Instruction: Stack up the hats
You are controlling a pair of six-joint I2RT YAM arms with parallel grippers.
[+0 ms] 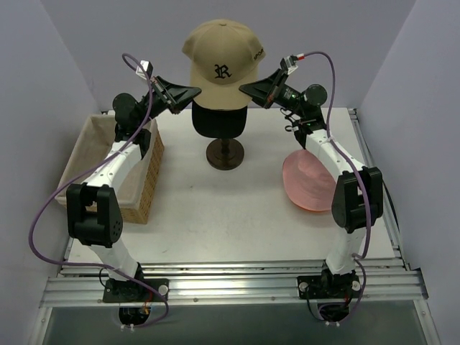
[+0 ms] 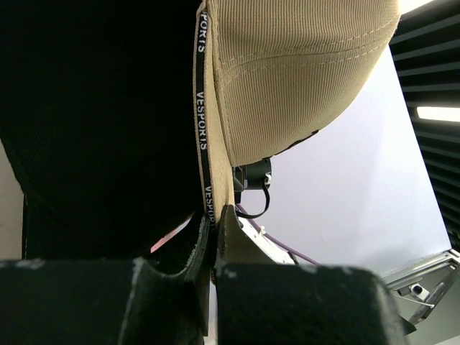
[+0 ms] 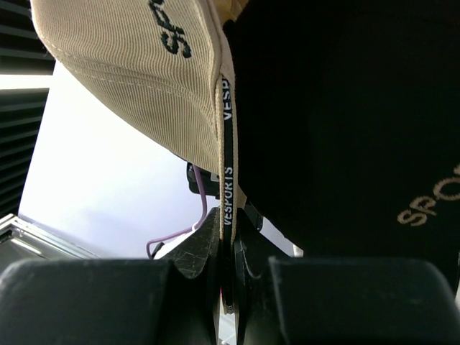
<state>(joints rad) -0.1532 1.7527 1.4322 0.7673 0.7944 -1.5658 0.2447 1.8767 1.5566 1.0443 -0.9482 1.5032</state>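
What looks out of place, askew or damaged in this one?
Nothing stands out. The tan cap is held squarely over the black cap, its rim pinched by the left gripper and right gripper. The pink hat lies partly under the right arm.

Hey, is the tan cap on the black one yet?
Partly on: the tan cap sits over the black cap's top, its rim pinched by left gripper and right gripper. Fully seated: cannot tell.

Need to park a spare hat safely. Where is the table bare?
Bare: the table in front of the stand, between the basket and the pink hat. Crowded: back centre, where the left gripper and right gripper pinch the tan cap above the black cap.
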